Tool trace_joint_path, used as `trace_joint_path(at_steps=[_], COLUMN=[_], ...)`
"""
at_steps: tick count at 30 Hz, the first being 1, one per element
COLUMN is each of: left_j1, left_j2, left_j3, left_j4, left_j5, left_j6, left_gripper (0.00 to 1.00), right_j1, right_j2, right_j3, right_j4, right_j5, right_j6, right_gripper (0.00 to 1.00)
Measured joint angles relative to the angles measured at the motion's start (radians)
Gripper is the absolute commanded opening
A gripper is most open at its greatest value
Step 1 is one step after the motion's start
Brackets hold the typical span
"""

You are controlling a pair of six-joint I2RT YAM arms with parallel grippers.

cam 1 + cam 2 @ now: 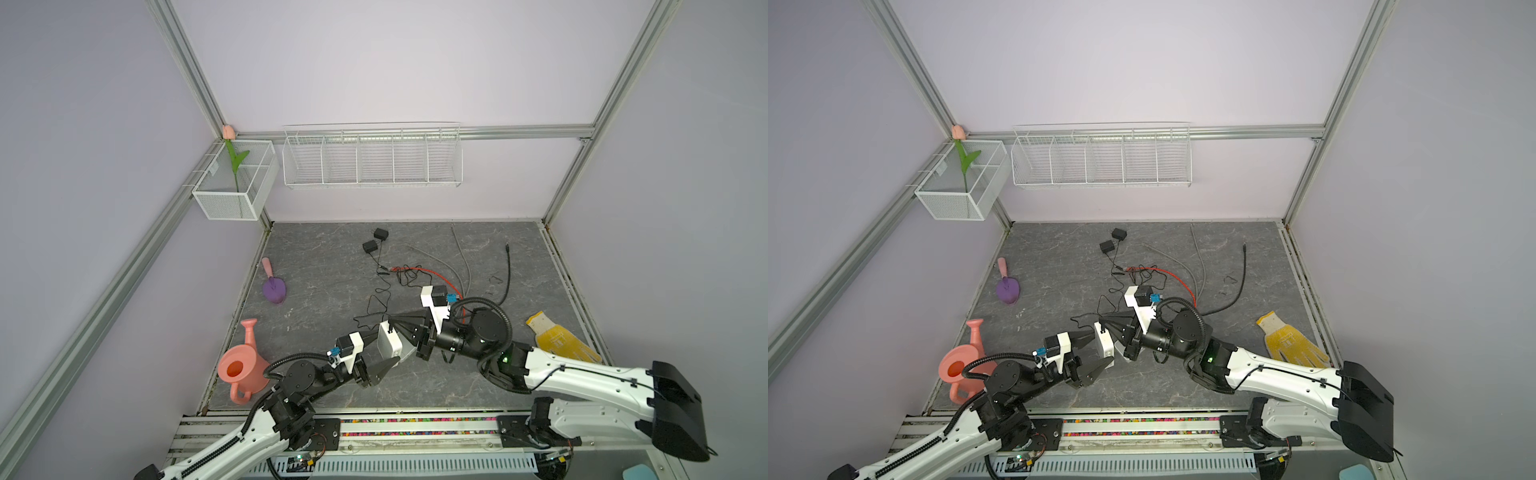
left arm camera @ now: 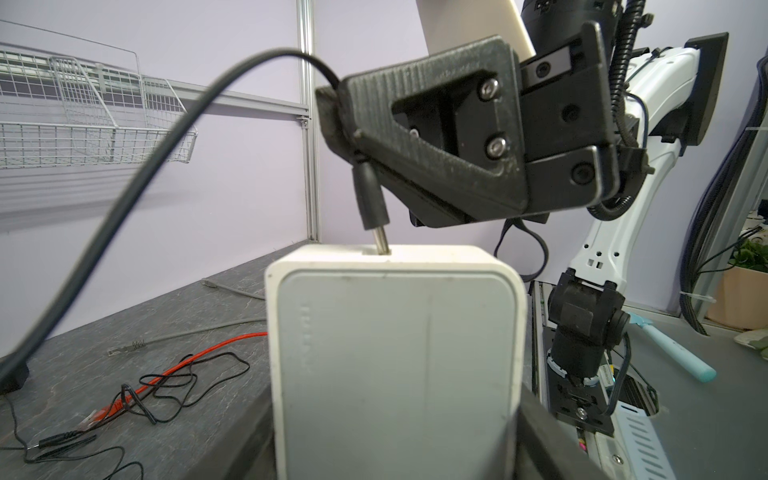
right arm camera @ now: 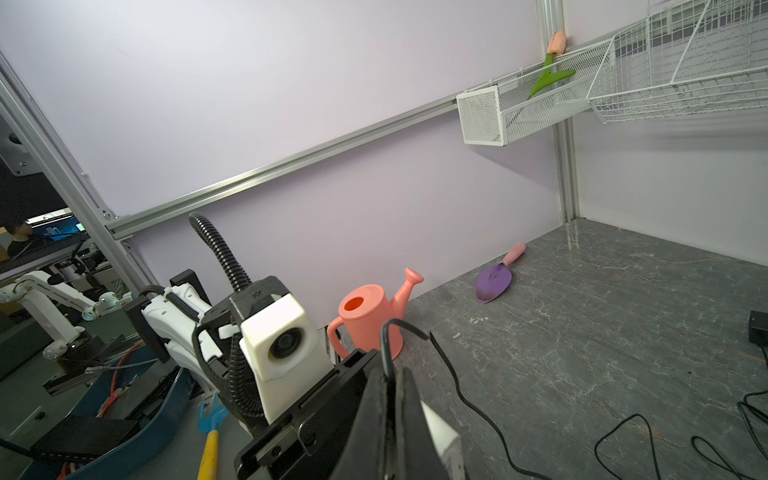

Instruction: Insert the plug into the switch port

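White switch (image 2: 395, 353) clamped in my left gripper (image 1: 388, 344), centre frame; my right gripper (image 1: 392, 321), extended leftward, pinches the plug (image 2: 371, 195) against its edge.

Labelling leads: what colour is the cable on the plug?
Black; the cable shows best in the left wrist view.

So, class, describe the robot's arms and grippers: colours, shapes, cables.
White shells with black joints form the left arm and right arm. The left gripper and right gripper are black, with wedge-shaped fingers. Each wrist carries a white camera block with a blue connector, fed by black corrugated hose. A green light glows on the right arm.
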Motion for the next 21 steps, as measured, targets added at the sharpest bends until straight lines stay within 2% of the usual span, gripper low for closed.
trace_joint_path(at_steps=[16,21], left_j1=[0.0,0.0], left_j2=[-0.002,-0.01], left_j3=[0.01,0.01], left_j4=[-0.008,-0.014], left_j5=[0.016,-0.011], left_j6=[-0.007,0.071], left_gripper=[0.0,0.0], right_j1=[0.001,0.002], right_j2=[0.009,0.008], right_j3=[0.0,0.014], right_j4=[0.014,-0.004], right_j5=[0.022,0.014], right_j6=[-0.024,-0.031], right_gripper=[0.06,0.07])
